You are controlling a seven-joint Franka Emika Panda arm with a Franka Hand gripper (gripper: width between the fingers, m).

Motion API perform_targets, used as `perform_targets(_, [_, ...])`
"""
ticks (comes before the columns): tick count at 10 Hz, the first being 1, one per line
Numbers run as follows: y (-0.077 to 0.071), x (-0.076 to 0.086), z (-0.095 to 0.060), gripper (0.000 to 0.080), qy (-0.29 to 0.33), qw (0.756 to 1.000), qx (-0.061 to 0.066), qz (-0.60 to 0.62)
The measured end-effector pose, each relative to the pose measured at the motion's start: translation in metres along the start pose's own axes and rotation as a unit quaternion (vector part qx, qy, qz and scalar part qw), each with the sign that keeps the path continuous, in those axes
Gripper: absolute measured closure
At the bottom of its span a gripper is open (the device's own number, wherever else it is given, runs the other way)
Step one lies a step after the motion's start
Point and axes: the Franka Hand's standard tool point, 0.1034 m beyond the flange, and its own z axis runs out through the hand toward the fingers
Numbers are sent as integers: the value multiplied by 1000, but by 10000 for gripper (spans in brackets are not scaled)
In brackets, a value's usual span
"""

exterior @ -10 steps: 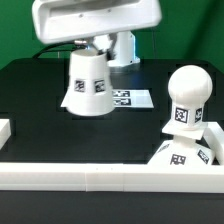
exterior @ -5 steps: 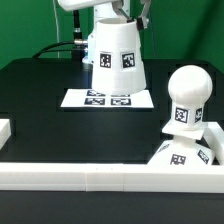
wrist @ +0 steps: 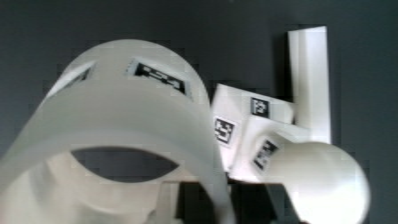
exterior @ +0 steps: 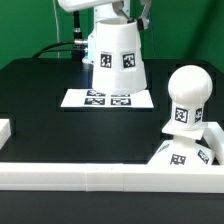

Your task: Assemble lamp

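The white truncated-cone shade (exterior: 118, 58) hangs in the air above the marker board (exterior: 108, 99), narrow end up. My gripper (exterior: 116, 10) holds it from above, mostly cut off by the frame's top edge. In the wrist view the gripper (wrist: 217, 206) is shut on the shade's (wrist: 125, 120) wall, with one dark finger (wrist: 185, 205) inside the rim and one outside. The round-headed bulb (exterior: 186, 98) stands upright on the square base (exterior: 178, 152) at the exterior view's right. Bulb (wrist: 324, 172) and base (wrist: 246, 118) also show in the wrist view, beyond the shade.
A long white border rail (exterior: 100, 176) runs along the front of the black table, with a short piece (exterior: 4, 130) at the exterior view's left. A rail (wrist: 306, 70) also shows in the wrist view behind the base. The arm's white body stands at the back.
Since one second ago the shade has risen and moved toward the exterior view's right, uncovering the marker board. The shade is still moving.
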Motion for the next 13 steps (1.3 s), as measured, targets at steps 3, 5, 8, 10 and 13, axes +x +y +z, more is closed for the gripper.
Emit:
perform_targets(3, [-42, 12, -25, 754, 10, 1000, 10, 2])
perform_targets(5, [-73, 13, -34, 754, 10, 1000, 15, 17])
perform_targets(8, [-103, 27, -27, 754, 9, 999, 21, 22])
perform_targets(10, [-107, 34, -2, 754, 14, 1000, 19, 18])
perform_targets(13, [-100, 35, 18, 754, 8, 1000, 16, 6])
